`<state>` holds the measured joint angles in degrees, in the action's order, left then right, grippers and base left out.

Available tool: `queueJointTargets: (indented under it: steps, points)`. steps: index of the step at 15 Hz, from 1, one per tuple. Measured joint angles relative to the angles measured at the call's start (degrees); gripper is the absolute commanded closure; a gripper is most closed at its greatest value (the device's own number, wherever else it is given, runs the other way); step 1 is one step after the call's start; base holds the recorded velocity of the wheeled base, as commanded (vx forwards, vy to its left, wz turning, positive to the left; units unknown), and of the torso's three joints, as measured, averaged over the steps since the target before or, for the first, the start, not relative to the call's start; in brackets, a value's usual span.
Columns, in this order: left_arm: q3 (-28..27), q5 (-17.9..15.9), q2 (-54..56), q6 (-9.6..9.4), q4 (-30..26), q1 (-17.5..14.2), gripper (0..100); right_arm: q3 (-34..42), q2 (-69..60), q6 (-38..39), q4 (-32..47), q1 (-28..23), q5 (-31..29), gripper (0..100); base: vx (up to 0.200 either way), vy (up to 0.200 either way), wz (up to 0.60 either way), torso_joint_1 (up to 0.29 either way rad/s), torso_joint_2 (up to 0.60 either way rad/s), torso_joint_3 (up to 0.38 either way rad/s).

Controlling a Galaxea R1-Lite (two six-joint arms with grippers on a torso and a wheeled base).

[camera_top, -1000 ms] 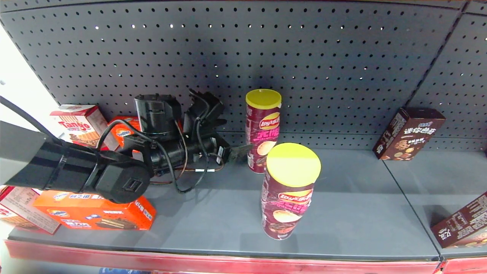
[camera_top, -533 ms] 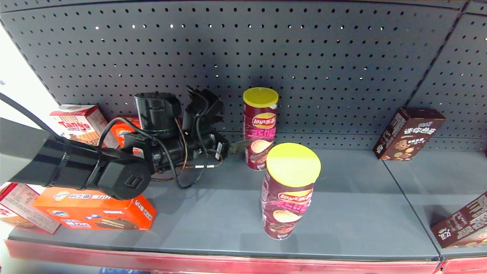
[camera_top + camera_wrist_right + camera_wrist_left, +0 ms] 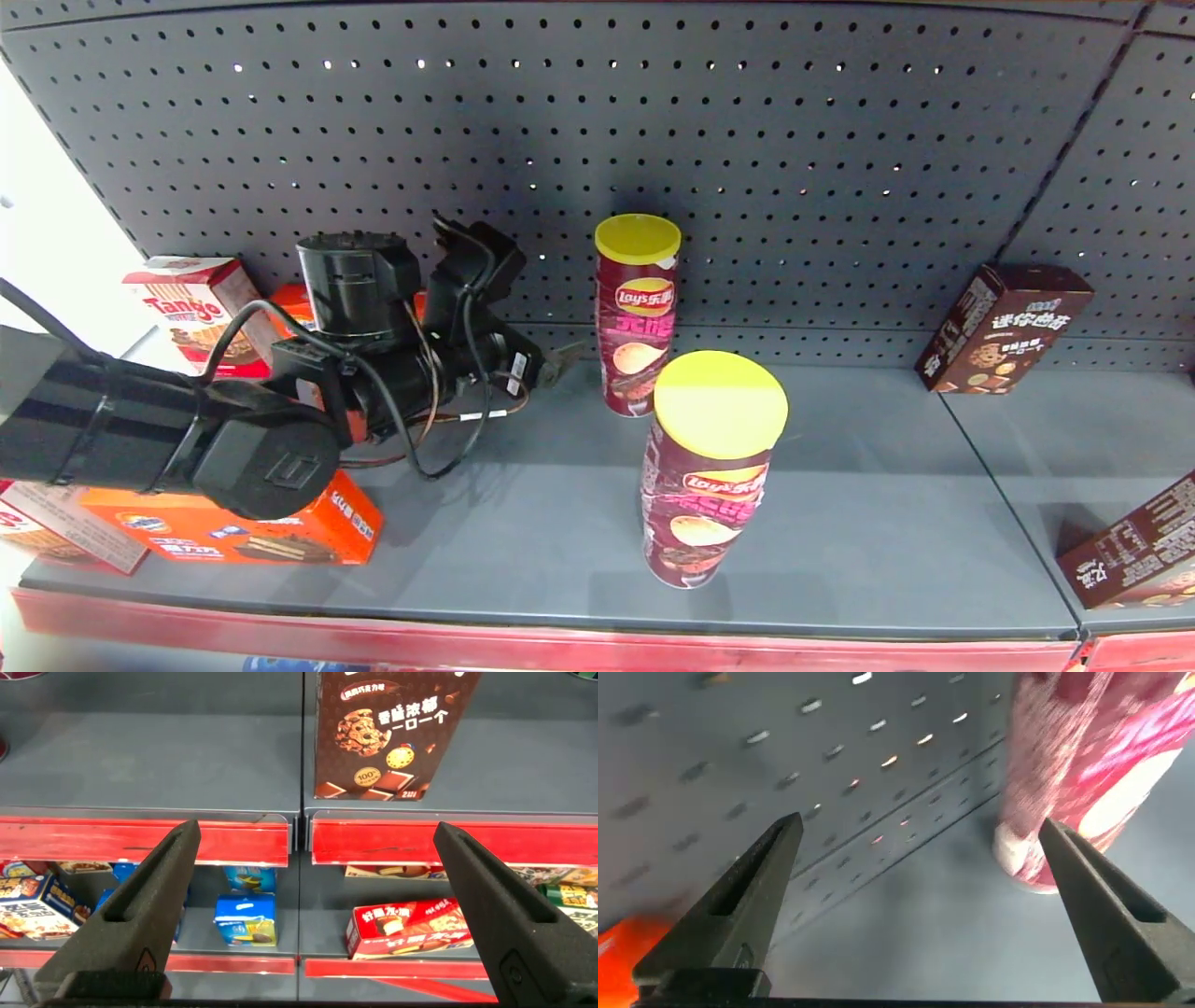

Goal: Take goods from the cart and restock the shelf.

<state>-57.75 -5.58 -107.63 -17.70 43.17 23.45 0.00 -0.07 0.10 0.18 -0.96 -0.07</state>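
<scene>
Right now I see my left gripper [image 3: 563, 357] open and empty, just beside the rear chip can [image 3: 638, 317], which stands upright on the shelf [image 3: 523, 532] by the pegboard [image 3: 560, 140]. A second chip can [image 3: 709, 467] stands nearer the front. My right gripper [image 3: 318, 829] is spread wide, holding nothing, facing a brown cookie box [image 3: 397, 733].

In the head view the left arm [image 3: 168, 429] covers the back of the flat orange box [image 3: 233, 541] at lower left and most of a second orange box [image 3: 288, 301] behind it. A brown box [image 3: 1134, 551] is cut by the right edge, a red-edged box [image 3: 56, 541] by the left. The left wrist view's chip can [image 3: 1074, 784] is blurred and runs out of frame; the right wrist view's cookie box [image 3: 397, 737] is cut off too
</scene>
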Motion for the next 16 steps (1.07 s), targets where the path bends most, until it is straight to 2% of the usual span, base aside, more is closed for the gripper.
queueJointTargets:
  steps: [4,10,16]
  points:
    - [0.98,4.66,0.90,-2.74,1.12,0.07,0,0.00,0.00,-0.02,-0.02,0.00,0.00,0,0.000,0.000,0.00,0.000,0.00,0.000]
    - [-3.89,4.85,-4.63,-2.90,2.73,0.82,0,0.00,0.00,0.00,0.00,0.00,-0.02,0,0.000,0.000,0.00,0.000,0.00,0.000]
    - [-7.41,4.94,-7.78,-2.79,2.32,3.66,0,0.00,0.00,0.00,0.00,0.00,-0.02,0,0.000,0.000,0.00,0.000,0.00,0.000]
